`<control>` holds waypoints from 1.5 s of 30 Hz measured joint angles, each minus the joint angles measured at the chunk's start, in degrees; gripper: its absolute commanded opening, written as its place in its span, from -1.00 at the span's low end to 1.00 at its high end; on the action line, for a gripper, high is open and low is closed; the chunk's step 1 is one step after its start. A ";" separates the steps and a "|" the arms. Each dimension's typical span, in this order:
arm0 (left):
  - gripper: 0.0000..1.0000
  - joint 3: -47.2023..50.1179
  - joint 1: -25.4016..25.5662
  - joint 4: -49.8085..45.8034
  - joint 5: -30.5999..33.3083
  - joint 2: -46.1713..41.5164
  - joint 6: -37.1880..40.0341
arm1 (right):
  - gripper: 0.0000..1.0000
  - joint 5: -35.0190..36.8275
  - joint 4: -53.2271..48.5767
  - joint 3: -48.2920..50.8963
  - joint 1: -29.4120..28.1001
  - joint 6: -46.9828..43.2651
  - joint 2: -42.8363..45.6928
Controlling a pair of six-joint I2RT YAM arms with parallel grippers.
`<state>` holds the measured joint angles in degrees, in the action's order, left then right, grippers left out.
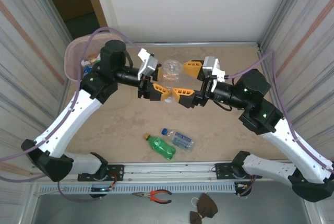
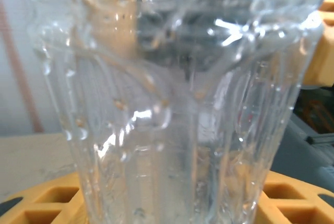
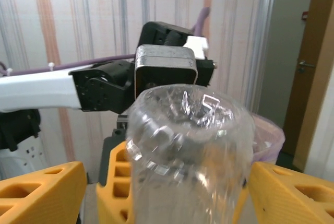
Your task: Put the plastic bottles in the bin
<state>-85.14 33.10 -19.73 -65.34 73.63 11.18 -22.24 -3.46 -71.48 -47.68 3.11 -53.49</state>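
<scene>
top external: left end effector (image 1: 163, 81) clasps the clear bottle (image 1: 171, 70).

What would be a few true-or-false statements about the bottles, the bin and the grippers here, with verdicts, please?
1. A clear bottle sits between the two grippers. True.
2. The green bottle lies in the bin. False: it lies on the table, beside a blue-labelled bottle.
3. The left gripper is closed on the clear bottle. True.
4. The right gripper is clamped shut on nothing. False: its jaws stand open, one either side of the clear bottle.
5. The bin stands at the far right corner. False: it is at the far left.
</scene>
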 measured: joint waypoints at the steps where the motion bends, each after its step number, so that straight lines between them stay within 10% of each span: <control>1: -0.05 0.09 -1.01 -0.31 1.25 -0.90 0.02 | 0.61 0.63 -0.11 0.00 0.00 -0.33 0.42; 16: -0.08 -5.44 -22.77 -19.23 31.06 -5.79 -3.15 | 0.56 10.03 -4.11 0.11 0.02 -3.72 0.48; 26: -0.08 -13.35 -37.97 -32.96 39.78 1.27 -6.12 | 0.55 10.67 -5.86 0.13 0.17 -3.80 -0.87; 45: -0.04 -31.67 -45.38 -46.84 59.08 25.05 0.57 | 0.55 8.87 -6.36 -0.04 1.70 -3.82 -2.91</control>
<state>-116.81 -12.27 -66.57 -6.26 98.67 11.75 -13.37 -9.82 -71.53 -45.98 -0.71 -56.40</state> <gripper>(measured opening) 0.540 0.775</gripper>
